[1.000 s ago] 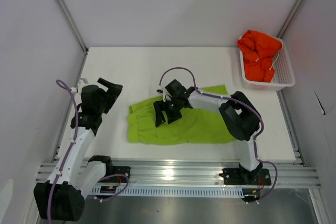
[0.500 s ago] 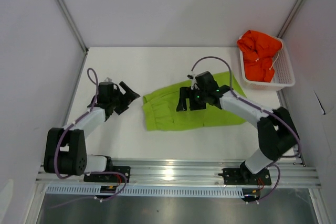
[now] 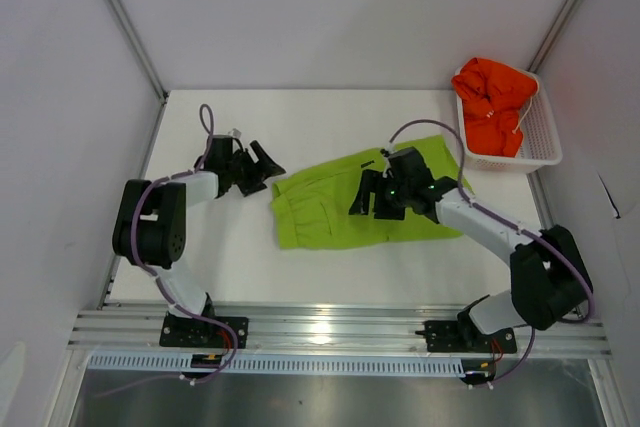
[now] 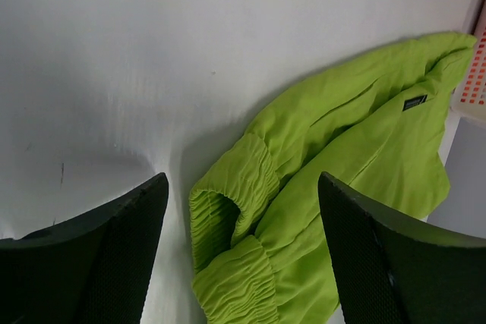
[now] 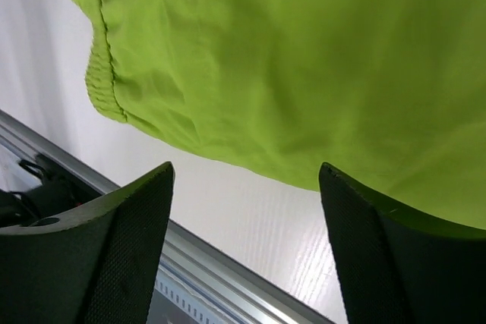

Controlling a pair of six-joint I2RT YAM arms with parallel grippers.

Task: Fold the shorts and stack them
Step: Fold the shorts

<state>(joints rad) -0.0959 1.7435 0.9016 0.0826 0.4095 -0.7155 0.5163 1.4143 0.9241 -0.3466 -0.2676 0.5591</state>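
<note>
The lime green shorts (image 3: pixel 325 212) lie spread on the white table, waistband end to the left. My left gripper (image 3: pixel 263 167) hovers open just left of that end. In the left wrist view its fingertips (image 4: pixel 243 181) stand either side of the gathered elastic waistband (image 4: pixel 231 210), apart from it. My right gripper (image 3: pixel 368 194) is open over the middle of the green shorts. In the right wrist view it (image 5: pixel 244 171) frames the cloth's near edge (image 5: pixel 288 58) and bare table. The orange-red shorts (image 3: pixel 492 102) sit bunched in the basket.
A white mesh basket (image 3: pixel 541 143) stands at the back right corner, close to the green shorts' far end. An aluminium rail (image 3: pixel 330 325) runs along the near table edge. Grey walls close in the left, back and right sides.
The left arm has swung forward and right to the waistband end. The green shorts have slid right and back. The right gripper moved right over them. Both grippers' jaws narrowed slightly.
</note>
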